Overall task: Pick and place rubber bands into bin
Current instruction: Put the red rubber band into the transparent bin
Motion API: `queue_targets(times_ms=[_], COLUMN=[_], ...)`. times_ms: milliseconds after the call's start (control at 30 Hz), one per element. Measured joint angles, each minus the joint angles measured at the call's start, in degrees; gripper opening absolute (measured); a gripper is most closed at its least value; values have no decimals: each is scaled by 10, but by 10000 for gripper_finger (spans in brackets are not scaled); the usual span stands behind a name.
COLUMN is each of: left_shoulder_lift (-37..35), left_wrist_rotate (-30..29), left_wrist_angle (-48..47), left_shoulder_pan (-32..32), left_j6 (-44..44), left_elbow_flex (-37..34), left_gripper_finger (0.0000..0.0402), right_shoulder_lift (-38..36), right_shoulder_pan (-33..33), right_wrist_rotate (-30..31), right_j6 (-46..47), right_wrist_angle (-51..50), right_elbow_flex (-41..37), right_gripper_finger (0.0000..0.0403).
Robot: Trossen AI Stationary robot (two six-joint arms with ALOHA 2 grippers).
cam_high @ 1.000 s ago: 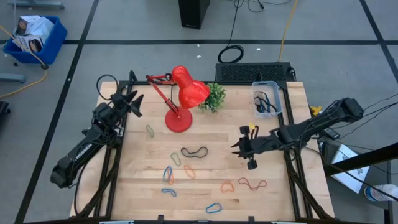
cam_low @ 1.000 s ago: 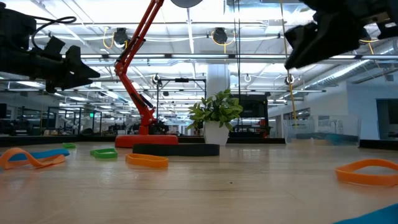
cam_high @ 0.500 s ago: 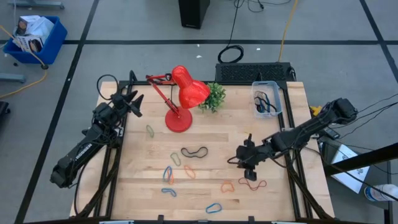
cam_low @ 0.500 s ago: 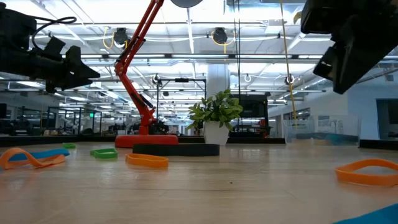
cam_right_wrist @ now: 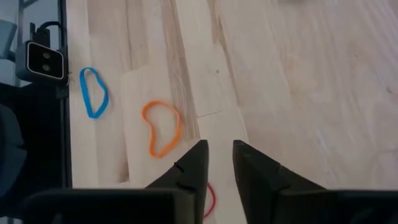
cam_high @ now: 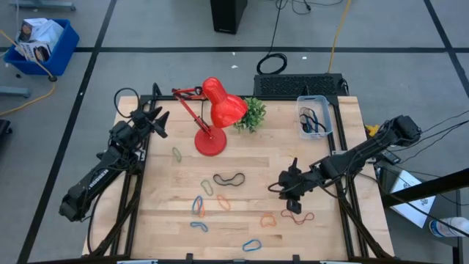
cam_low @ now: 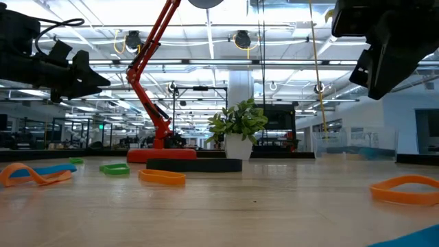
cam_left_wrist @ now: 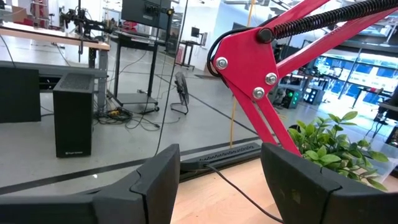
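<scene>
Near the table's (cam_high: pixel 333 147) front right corner, you are hovering the right gripper (cam_right_wrist: pixel 217 163), fingers slightly apart and empty, over the red band (cam_high: pixel 297 217), risking a miss.

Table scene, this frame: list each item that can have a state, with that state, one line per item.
Left gripper: open, empty, raised at the table's back left corner.
Right gripper: jaws narrowly apart, empty, over the red band.
Red band: flat on the table, not picked.
Orange band: flat on the wood, untouched.
Black band: lying loose at mid table.
Bin: upright, dark bands inside.
Lamp: standing, shade tilted down.
</scene>
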Motion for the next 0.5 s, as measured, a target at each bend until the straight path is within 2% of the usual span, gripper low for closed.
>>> queue_targets(times_ms=[267, 333, 500], left_shoulder_lift=[0, 0, 0], left_wrist_rotate=[0, 0, 0], left_wrist_angle=[0, 0, 0], left_shoulder_pan=[0, 0, 0], left_j6=[0, 0, 0], left_elbow_flex=[0, 0, 0], left_gripper_finger=[230, 230, 230], right_shoulder_lift=[0, 0, -1], right_shoulder_pan=[0, -2, -18], right_wrist_rotate=[-10, -28, -29], right_j6=[-59, -87, -167], right_wrist_angle=[0, 0, -1], right_elbow_flex=[0, 0, -1], right_gripper_finger=[149, 160, 173])
